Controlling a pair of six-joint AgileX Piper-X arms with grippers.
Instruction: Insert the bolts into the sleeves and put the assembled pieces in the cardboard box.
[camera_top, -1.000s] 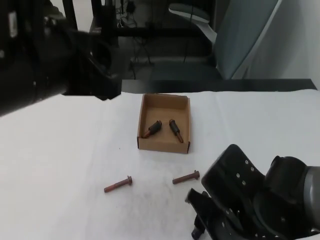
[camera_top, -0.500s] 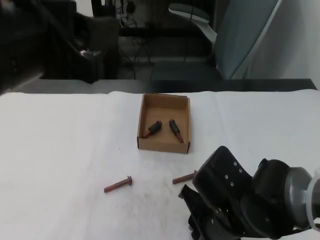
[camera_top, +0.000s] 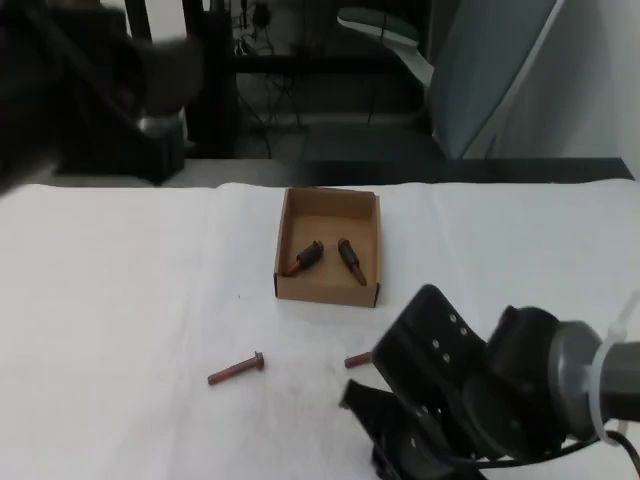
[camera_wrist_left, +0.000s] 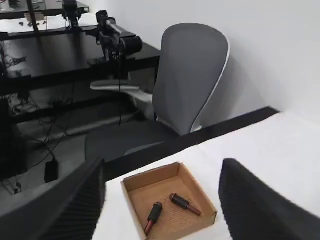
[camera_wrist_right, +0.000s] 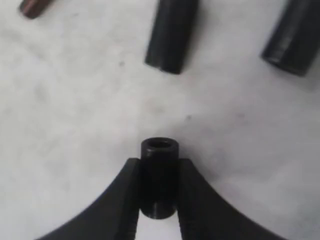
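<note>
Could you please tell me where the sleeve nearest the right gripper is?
In the right wrist view, the sleeve is clamped between the fingers of the right gripper over the bench cover, with a second sleeve and a third sleeve lying beyond it.

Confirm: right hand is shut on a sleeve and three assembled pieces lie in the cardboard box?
Wrong count: the high view shows two assembled pieces in the cardboard box, not three. The right hand is shut on a sleeve.
</note>
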